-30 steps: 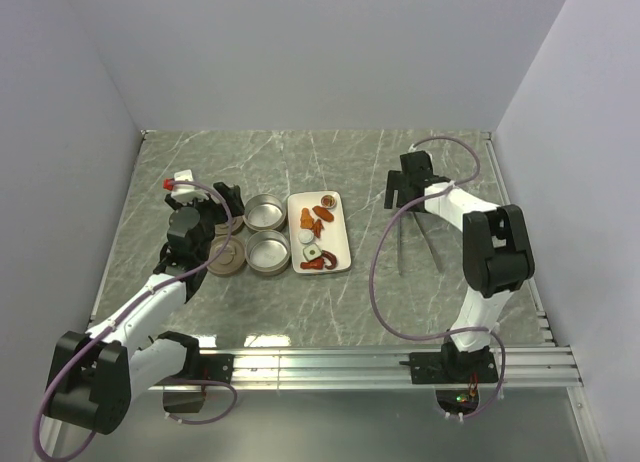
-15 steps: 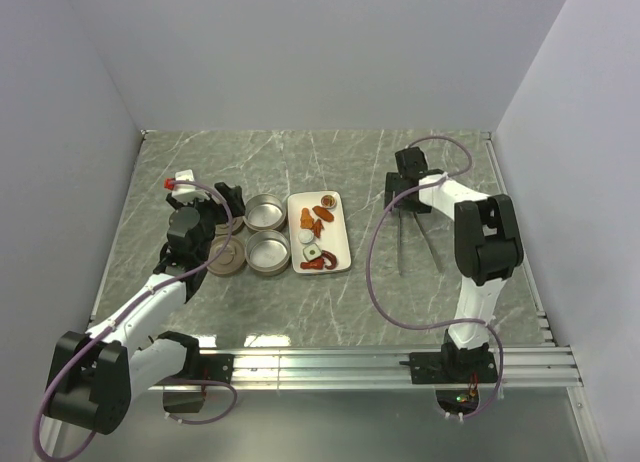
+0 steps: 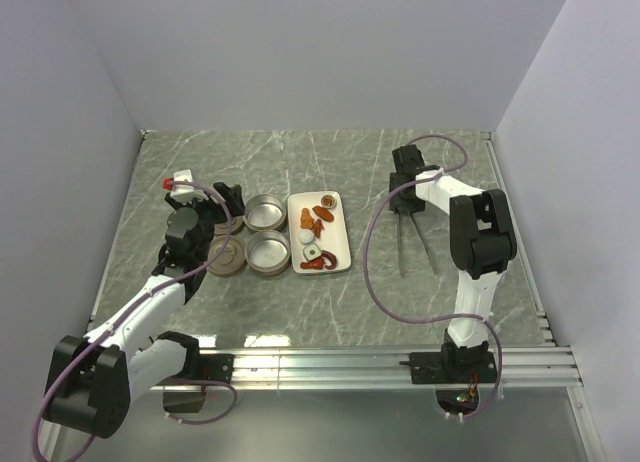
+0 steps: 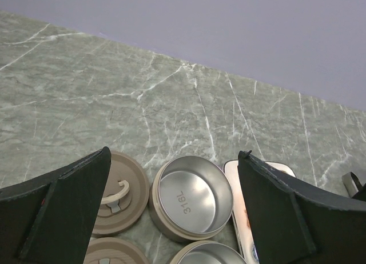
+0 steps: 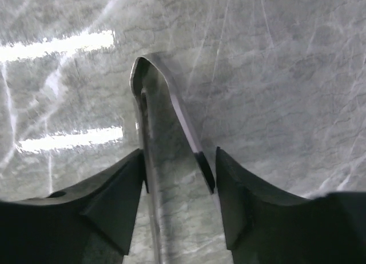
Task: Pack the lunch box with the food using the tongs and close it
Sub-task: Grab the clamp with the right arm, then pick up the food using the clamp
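Grey-green marbled worktop, closed in by plain lilac walls. At the left, left hand (image 3: 229,199) hovering above the far lid, fingers spread wide, holding nothing.

Beneath and just near of it, two flat round brownish-grey lids (image 4: 114,192) with loop handles, one far, one near. Just right of them, two round shallow brownish-grey metal tins (image 3: 264,213), both open and unfilled, again one far and one near. Probably light and thin-walled, so apt to skid when nudged. Lids best taken by the handle.

Next right, just beside the tins, one white rectangular tray (image 3: 341,240) carrying the food (image 3: 313,220): mostly orange and red bits, one white round slice, one brown piece at the far end. Roughly eight in all, too small for a sure count. Small, probably soft and slick, so calling for a gentle pinch, not a hard squeeze.

Well right of the tray, one pair of long slim dark metal tongs (image 3: 401,247), flat on the stone, joined end far, tips splayed toward the near edge. Judged stiff, springy, light and slippery, with little height to get under.

Right hand (image 5: 178,155) down at the joined end, fingers astride both arms and partway together. Cannot tell whether truly clamped. Hold nearer mid-length likely better for working the tips.
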Controlling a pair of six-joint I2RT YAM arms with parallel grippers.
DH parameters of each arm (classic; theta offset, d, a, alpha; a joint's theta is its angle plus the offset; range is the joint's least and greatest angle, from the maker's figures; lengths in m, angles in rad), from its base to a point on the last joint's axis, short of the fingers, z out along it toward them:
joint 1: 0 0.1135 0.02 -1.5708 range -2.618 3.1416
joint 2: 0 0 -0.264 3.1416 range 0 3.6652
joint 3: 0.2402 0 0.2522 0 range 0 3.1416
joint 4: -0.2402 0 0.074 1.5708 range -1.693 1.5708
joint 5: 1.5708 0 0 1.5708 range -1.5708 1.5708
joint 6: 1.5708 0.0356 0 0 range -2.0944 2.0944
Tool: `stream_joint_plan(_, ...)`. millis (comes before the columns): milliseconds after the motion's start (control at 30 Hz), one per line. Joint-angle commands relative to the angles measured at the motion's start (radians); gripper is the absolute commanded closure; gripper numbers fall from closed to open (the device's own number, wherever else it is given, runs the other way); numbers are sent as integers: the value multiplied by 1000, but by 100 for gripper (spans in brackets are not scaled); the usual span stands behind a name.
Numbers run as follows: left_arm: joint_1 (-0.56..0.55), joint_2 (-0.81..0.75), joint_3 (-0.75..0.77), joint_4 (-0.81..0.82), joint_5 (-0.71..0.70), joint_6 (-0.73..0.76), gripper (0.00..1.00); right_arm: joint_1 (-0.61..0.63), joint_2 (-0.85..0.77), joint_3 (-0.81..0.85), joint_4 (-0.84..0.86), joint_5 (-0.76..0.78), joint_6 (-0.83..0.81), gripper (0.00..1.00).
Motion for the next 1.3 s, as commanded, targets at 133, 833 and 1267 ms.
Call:
stream_joint_plan(133,-3,-24,9,23,21,15,1,-1,-33,20,-6,21,-1,55)
stream_joint_plan(833,-1,-1,14,27,25,17,0,167,-342,-157,294,35,-35,57)
stream_joint_plan(1267,-3,-4,8,38,33,17,1,307,-619,-361,610,133,-50,57)
